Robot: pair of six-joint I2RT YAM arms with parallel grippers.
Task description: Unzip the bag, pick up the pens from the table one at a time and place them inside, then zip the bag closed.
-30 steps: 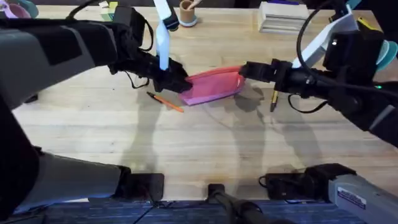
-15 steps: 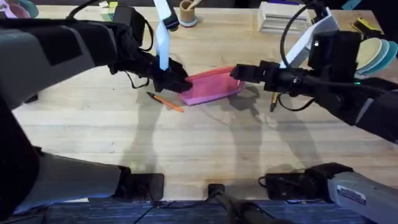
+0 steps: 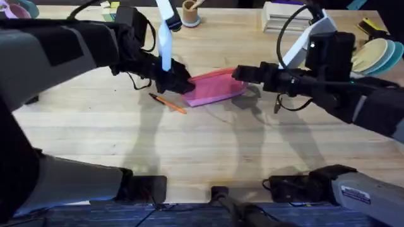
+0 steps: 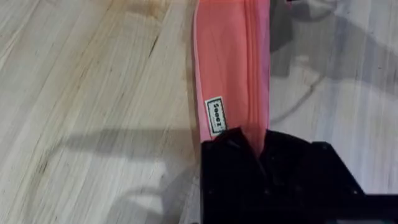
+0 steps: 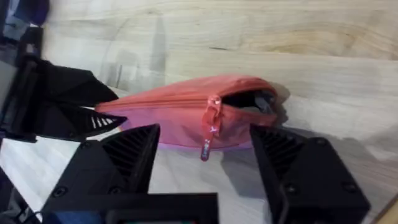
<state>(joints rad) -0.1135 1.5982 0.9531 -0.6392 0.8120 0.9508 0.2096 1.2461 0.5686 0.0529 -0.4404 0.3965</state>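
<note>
Two arms: both meet at the soft pink fabric pencil pouch, mid-bench, slightly far of centre.
Pouch: lies lengthwise left to right on the pale butcher-block bench; zipper open a little at its right end, the rest closed.
Left gripper: black fingers clamped on the pouch's left end, pinning it.
Right gripper: fingers apart, straddling the zipper pull that dangles at the pouch's side; not closed on it.
Pens: thin orange stick lies just near-left of the pouch; thin yellow stick with dark tip lies to the right, partly under the right arm.
Step, as I judge it: unzipping, early; no pen moved into the pouch yet.
Risk: the small tab hangs loose, so closing fingers could miss it or pinch fabric instead.
Risk: if the left hold slips, the whole pouch would drag along rather than unzip.
Risk: the right arm could nudge the yellow stick.
Writing: small white sewn label with dark lettering near the left end; I cannot read it.
</note>
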